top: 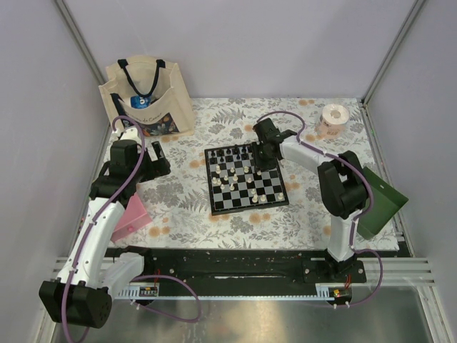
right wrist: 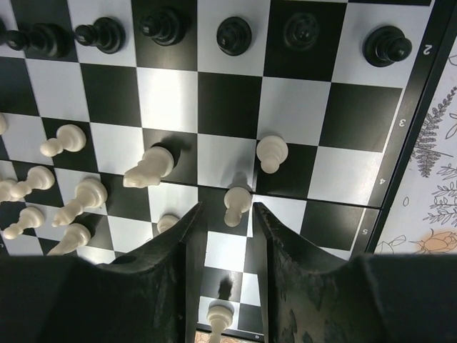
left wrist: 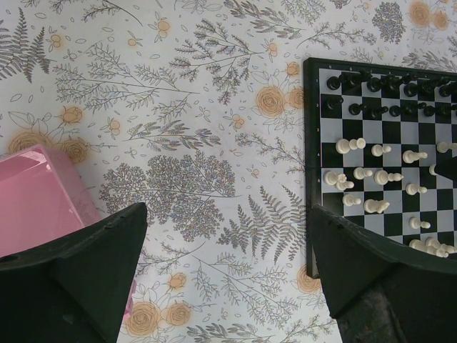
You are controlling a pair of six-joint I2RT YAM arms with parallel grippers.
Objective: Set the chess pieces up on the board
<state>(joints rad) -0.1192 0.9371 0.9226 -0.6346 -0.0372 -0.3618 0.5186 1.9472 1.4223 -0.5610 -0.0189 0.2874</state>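
The board [top: 210,184] lies mid-table on the flowered cloth. Black chess pieces [right wrist: 235,34] stand in rows along one edge. White chess pieces [right wrist: 150,166] are scattered mid-board. My right gripper [right wrist: 226,214] hovers low over the board's far right part [top: 265,153], slightly open, its fingers either side of a white pawn [right wrist: 236,203] with small gaps showing. My left gripper [left wrist: 228,243] is wide open and empty above the cloth, left of the board's border [left wrist: 310,143]; it also shows in the top view [top: 158,158].
A cloth tote bag [top: 146,96] stands at the back left. A pink box [top: 130,214] lies by the left arm and in the left wrist view [left wrist: 36,193]. A tape roll [top: 333,118] is back right. A green box [top: 378,200] sits at the right edge.
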